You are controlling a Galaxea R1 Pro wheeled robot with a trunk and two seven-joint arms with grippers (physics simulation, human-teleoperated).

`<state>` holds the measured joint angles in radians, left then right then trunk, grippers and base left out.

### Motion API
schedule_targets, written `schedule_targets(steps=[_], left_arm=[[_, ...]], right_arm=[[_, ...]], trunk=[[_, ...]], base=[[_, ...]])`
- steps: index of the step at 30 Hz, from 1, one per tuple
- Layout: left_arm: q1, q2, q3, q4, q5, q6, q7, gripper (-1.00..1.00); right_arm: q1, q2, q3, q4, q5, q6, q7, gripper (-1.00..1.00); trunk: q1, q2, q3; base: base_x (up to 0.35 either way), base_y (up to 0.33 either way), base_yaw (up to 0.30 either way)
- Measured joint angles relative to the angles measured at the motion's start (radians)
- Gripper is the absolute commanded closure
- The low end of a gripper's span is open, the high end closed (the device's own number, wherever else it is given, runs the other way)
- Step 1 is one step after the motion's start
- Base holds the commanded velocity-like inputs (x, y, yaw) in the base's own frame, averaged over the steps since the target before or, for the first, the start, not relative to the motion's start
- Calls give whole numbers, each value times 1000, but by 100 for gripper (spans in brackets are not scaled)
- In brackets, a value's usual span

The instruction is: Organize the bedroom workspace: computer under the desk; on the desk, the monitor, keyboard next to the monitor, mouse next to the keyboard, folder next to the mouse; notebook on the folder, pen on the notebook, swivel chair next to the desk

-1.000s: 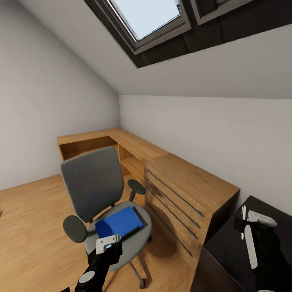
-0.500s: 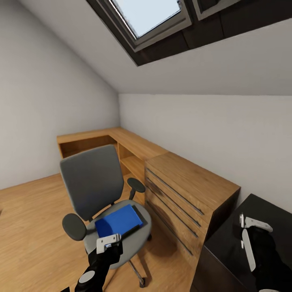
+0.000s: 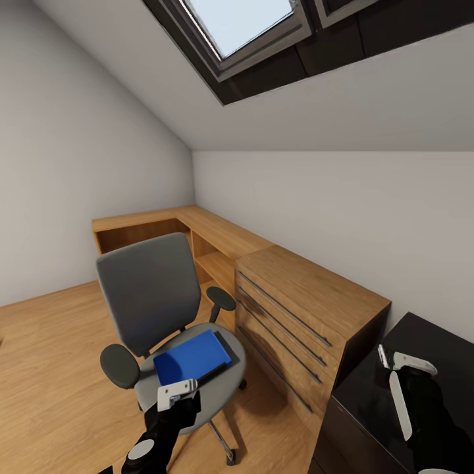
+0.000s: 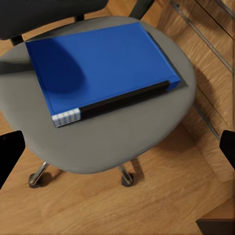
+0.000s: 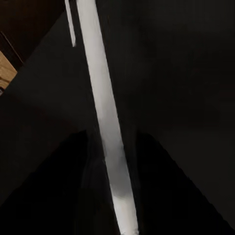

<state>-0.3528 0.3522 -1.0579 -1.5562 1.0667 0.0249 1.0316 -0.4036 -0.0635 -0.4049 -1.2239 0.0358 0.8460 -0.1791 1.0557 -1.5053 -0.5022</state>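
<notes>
The blue folder (image 3: 192, 359) lies flat on the swivel chair (image 3: 155, 309) seat, long edge slanting away toward the oak dresser (image 3: 309, 309), just ahead of the nearer, spread-open left gripper (image 3: 176, 393), while the right gripper (image 3: 395, 368) pinches the white pen (image 3: 399, 403) above the black desk (image 3: 368, 401).

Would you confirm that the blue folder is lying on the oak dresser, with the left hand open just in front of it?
Not quite: the folder lies on the swivel chair seat, not the oak dresser beside it, as the head and left wrist views show. The rest stands: the left hand is open just in front of it.
</notes>
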Motion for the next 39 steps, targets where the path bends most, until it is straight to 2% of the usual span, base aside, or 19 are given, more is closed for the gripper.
schedule_targets(steps=[20,21,22,25,32,37,39], left_arm=[[0,0,0,-6,0,1,0,-100],[0,0,0,-5,0,1,0,-100],[0,0,0,-5,0,1,0,-100],[0,0,0,-5,1,1,0,-100],[0,-2,-7,-3,1,1,-1,-100],[0,-2,-9,-4,0,1,0,-100],[0,-2,-9,-4,0,0,0,-100]], right_arm=[[1,1,1,-27,0,-4,0,-100],[3,17,-1,-138,-4,-7,3,-100],[4,22,-1,-163,-5,-7,4,-100],[6,64,-1,-237,-7,-8,7,-100],[7,136,8,-258,-4,-11,6,-100],[7,150,27,-254,-3,-12,6,-100],[8,152,50,-249,-4,-12,7,-100]], trunk=[[0,0,0],[0,0,0],[0,0,0],[0,0,0],[0,0,0],[0,0,0],[0,0,0]], base=[[0,0,0],[0,0,0],[0,0,0],[0,0,2],[0,0,157],[0,0,262],[0,0,272]])
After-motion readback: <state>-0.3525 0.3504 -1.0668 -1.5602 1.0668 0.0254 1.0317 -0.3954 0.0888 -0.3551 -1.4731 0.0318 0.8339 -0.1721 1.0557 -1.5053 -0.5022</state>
